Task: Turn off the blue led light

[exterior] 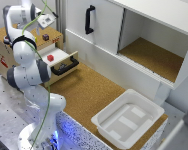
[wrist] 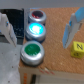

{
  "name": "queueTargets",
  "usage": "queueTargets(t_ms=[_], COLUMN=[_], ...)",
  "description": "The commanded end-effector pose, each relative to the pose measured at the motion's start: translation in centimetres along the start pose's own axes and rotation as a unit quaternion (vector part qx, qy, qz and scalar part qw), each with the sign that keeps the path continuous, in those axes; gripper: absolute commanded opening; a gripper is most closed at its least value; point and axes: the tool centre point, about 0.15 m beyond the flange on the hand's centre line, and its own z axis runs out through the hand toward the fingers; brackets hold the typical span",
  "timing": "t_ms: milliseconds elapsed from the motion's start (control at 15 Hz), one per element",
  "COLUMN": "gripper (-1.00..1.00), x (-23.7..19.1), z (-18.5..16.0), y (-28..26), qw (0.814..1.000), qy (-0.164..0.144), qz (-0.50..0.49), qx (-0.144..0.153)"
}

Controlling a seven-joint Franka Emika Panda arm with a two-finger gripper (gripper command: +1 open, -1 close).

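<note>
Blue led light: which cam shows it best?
Wrist view. The blue led light glows close up, between a red-capped lamp and a green one. In the exterior view I can't make it out.

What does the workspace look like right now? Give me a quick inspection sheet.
Surface: cork-topped counter, bare in the middle.
Job's things: blue led light glowing, in a row between a red-capped lamp and a green-capped lamp.
Clutter: yellow block; white bin, nothing seen inside; red block on the open drawer.
Gripper: gripper open, fingers high above the lamps, no contact visible.
Cables: green cable along the arm.
Surroundings: white cabinet, sliding door open.
</note>
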Motion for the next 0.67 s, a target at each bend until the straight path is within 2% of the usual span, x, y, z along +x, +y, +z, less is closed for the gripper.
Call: queueTargets(t_ms=[0,133,467,533,600], gripper=[1.0,1.0,1.0,-1.0,-1.0], x=[8.1,9.7,10.0,10.1,10.5], z=[-1.8,-1.7,-1.4,-1.3,-0.8], y=[-1.6,-1.0,-0.5,-0.4,-0.3], qw=[0.998,0.997,0.995,0.995,0.995], qy=[-0.045,-0.074,-0.083,-0.087,-0.081], qz=[0.018,0.005,0.029,0.027,0.014], qx=[0.028,0.037,0.048,0.045,0.049])
